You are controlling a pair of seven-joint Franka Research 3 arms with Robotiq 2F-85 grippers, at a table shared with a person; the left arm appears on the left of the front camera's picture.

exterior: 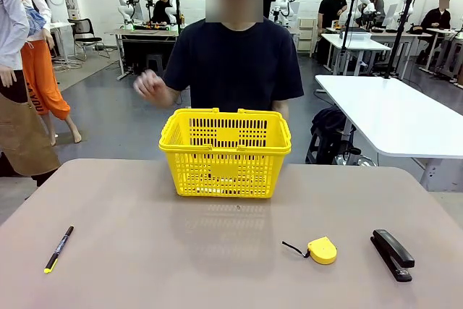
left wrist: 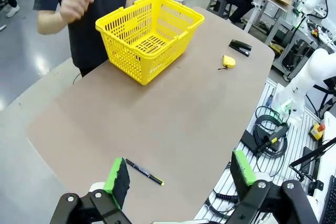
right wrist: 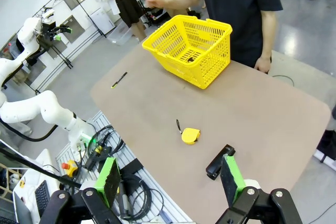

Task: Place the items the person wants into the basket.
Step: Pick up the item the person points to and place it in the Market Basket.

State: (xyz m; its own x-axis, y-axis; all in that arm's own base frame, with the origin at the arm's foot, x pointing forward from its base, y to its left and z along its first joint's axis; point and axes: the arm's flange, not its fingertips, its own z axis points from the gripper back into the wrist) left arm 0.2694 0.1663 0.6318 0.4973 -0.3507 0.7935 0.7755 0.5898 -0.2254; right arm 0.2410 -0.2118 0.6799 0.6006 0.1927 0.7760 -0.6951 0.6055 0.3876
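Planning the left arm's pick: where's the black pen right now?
The pen lies flat near the table's front left edge in the front view, far from the basket; the left wrist view has it just ahead of the open left gripper.

The brownish-grey surface (exterior: 145, 208), rounded at its corners, carries four things. The yellow basket (exterior: 224, 171) stands upright at the middle, near the far edge. A thin black pen with a yellow tip (exterior: 58, 248) lies alone at the near left, well apart from the rest. At the near right lies a round yellow tape measure (exterior: 321, 250), and near it, not touching, a black stapler (exterior: 393, 254) lies toward the right edge.
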